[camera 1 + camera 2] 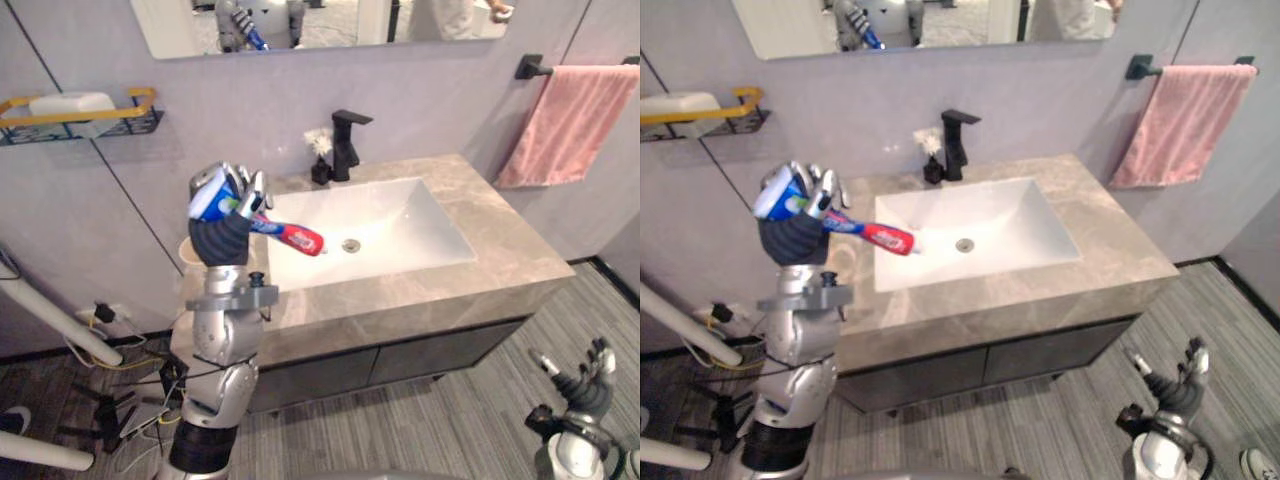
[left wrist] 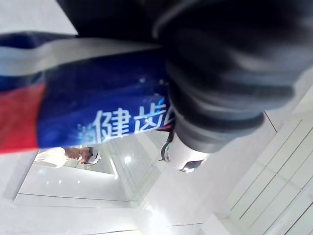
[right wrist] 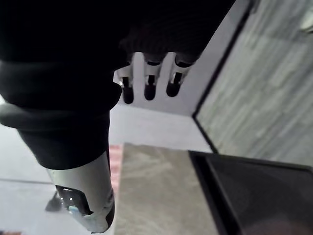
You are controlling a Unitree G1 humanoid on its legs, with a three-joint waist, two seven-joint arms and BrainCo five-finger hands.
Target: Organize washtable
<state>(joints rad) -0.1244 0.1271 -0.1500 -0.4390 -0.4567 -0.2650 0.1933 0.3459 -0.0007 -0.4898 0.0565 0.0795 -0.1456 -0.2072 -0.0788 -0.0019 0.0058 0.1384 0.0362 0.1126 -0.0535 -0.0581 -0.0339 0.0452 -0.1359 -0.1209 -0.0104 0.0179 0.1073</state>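
The stone bench [image 1: 480, 270] carries a white sink [image 1: 390, 225] with a black faucet [image 1: 348, 140] behind it. At the sink's left rim, the left robot hand [image 1: 225, 235] is clamped around a red-and-blue toothpaste tube [image 1: 295, 238], lifted clear of the bench and pointing over the basin. The step appears to be carrying it to storage. The next move likely calls for raising it toward the wall shelf left of the sink. The right robot hand [image 1: 585, 385] hangs low, below the sink's right side, with its fingers loosely apart.
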